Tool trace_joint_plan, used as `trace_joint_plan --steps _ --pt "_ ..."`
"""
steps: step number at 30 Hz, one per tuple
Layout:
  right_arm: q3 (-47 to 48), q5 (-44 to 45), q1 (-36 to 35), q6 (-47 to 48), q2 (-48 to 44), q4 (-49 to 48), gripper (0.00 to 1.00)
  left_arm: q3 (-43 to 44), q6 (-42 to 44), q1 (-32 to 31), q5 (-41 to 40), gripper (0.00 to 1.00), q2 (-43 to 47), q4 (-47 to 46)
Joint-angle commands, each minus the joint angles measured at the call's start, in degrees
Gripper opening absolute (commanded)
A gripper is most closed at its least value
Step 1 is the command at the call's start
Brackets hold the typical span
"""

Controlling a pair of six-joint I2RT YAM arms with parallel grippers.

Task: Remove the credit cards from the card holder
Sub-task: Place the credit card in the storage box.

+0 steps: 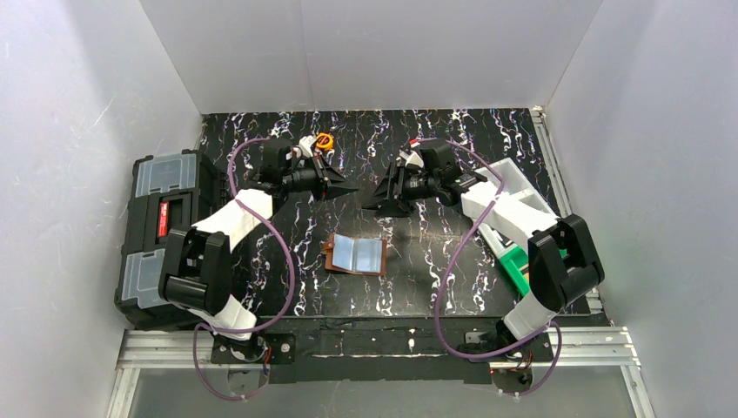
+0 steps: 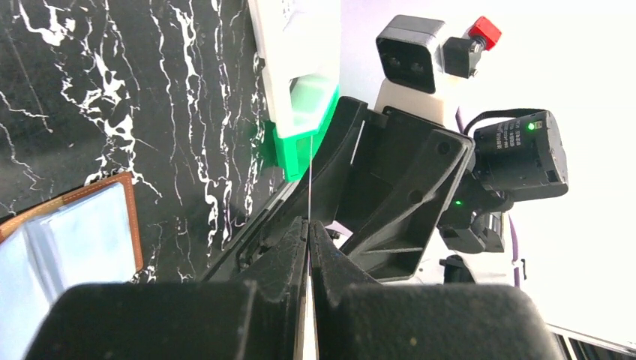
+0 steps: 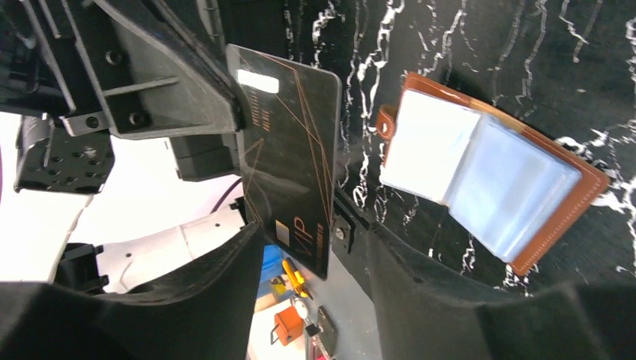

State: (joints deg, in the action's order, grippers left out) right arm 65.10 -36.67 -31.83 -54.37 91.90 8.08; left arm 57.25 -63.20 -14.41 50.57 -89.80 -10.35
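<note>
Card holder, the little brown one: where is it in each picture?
Top external: the card holder lies open in the middle, in front of both arms.
Left wrist: the card holder is at the lower left, partly cut off.
Right wrist: the card holder is on the right, open.
Shared landmark: the black marbled table under it.

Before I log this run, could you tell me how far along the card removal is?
Done: one dark card is out of the card holder, which lies open. In hand: the left gripper pinches that card close to the right gripper, whose fingers stand open. Left: I cannot tell whether the pale pockets hold more.
</note>
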Motion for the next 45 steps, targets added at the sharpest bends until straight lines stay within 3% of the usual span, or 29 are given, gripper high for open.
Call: trace_joint_plan --steps 1,7,10,13,15,19,22,30,39,45 --pt "0.5 -3.9 0.4 -4.4 0.4 -7.3 0.57 -0.1 -2.6 -0.2 3.6 0.0 -0.5 -3.4" --pt "0.4 -2.7 0.4 -5.2 0.3 -7.5 0.32 -0.5 -2.6 -1.1 4.2 0.0 -0.9 -3.6" --pt "0.2 -1.9 0.5 -4.9 0.1 -6.5 0.14 -0.7 -2.5 -1.2 4.3 0.0 -0.7 -3.6" --pt "0.0 -1.0 0.5 -4.3 -0.2 -5.2 0.01 0.1 -0.5 -1.2 3.6 0.25 -0.4 -0.3" --pt "-0.2 0.3 0.5 -3.5 -0.9 -3.9 0.01 1.3 2.9 -1.3 2.4 0.43 -0.1 4.2" --pt "-0.1 4.8 0.5 -0.8 -2.7 1.7 0.01 4.2 8.3 -1.6 -0.6 0.66 0.6 13.5" --pt "0.5 9.8 0.5 1.9 -4.0 7.7 0.01 6.3 12.6 -1.9 -4.0 0.96 1.1 20.4" --pt "0.5 27.7 1.9 6.7 -9.0 25.5 0.01 13.0 23.1 -6.1 -15.3 0.98 -0.1 37.4" --pt "2.1 55.7 9.3 2.5 -14.1 49.0 0.01 13.7 24.7 -10.5 -17.0 0.98 -2.1 38.4" --pt "2.3 61.9 18.6 2.2 -13.1 54.5 0.01 14.1 25.4 -11.0 -16.6 0.98 -2.6 38.4"
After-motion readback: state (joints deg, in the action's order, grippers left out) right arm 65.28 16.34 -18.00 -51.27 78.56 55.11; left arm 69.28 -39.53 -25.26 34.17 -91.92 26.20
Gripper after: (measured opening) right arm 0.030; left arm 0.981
